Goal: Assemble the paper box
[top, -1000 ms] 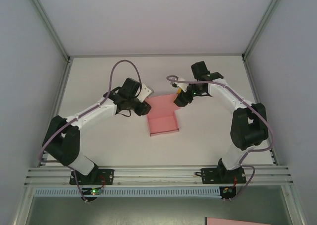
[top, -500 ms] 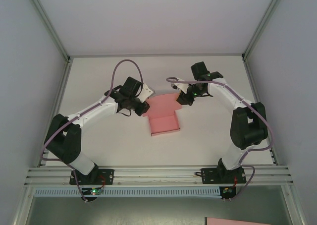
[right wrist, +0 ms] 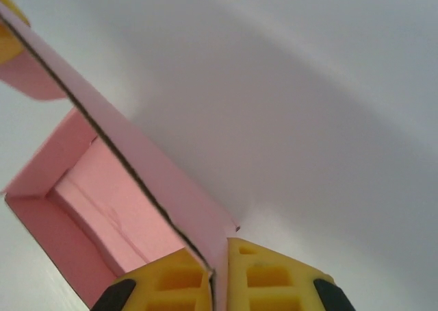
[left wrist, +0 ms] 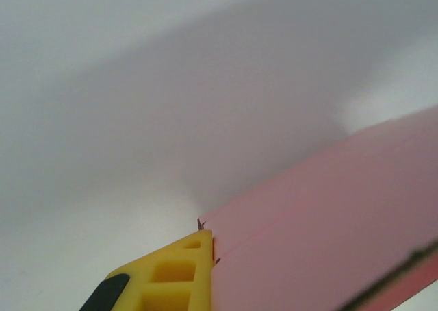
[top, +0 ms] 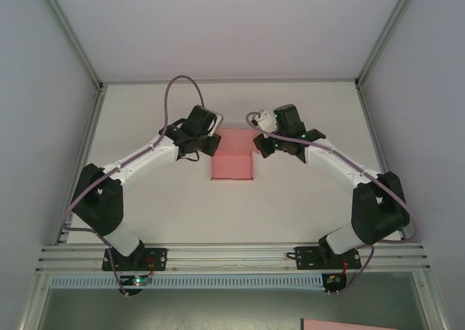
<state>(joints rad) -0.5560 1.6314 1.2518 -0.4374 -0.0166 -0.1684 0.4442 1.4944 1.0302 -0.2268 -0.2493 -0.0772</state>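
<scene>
table (top: 305,199) white | walls (top: 218,25) grey | paper box (top: 232,168) mid-table | left gripper (top: 213,145), right gripper (right wrist: 217,255) both pinch its sides

table (top: 305,192): white | frame rail (top: 232,254): near edge | walls (top: 218,25): white

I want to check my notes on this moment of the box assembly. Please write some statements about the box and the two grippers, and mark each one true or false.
1. The right gripper is shut on a wall of the paper box. True.
2. The left gripper hangs open, apart from the box. False: it is shut on the box's left side.
3. The box lies beside the right arm's base. False: it lies in the middle of the table, between the two grippers.
4. The right wrist view looks into the box's open inside. True.
5. The right gripper's fingers are blue. False: they are yellow.
</scene>
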